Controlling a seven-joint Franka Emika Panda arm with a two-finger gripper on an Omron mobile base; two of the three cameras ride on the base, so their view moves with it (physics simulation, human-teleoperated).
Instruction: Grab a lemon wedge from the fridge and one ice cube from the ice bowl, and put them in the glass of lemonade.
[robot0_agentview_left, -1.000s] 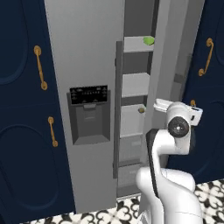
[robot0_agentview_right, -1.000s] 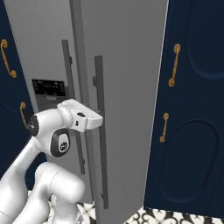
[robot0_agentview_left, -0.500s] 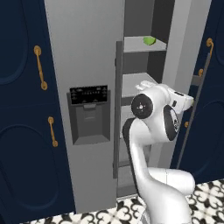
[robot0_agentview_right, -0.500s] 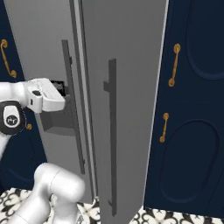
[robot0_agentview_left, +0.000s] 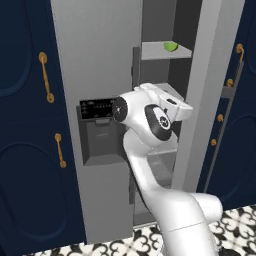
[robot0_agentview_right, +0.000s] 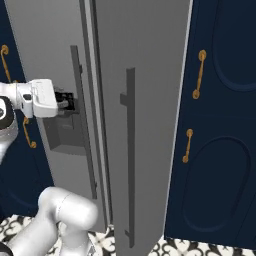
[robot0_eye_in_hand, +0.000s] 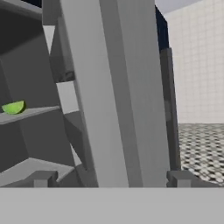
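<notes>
On fridge (robot0_agentview_left: 95, 60) shelf (robot0_agentview_left: 162, 51), green wedge (robot0_agentview_left: 171, 46)

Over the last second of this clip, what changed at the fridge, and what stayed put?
The arm swung left across the fridge, carrying the tool off the right door's handle toward the dispenser panel; its jaws opened and hold nothing. The right door swung wider. The green piece on the upper shelf and the left door stayed put.

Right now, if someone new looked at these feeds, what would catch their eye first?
The fridge with its right door swung open, shelves exposed. A small green wedge-shaped thing sits on the upper shelf. The white arm fills the foreground, its open gripper in front of the fridge.
</notes>
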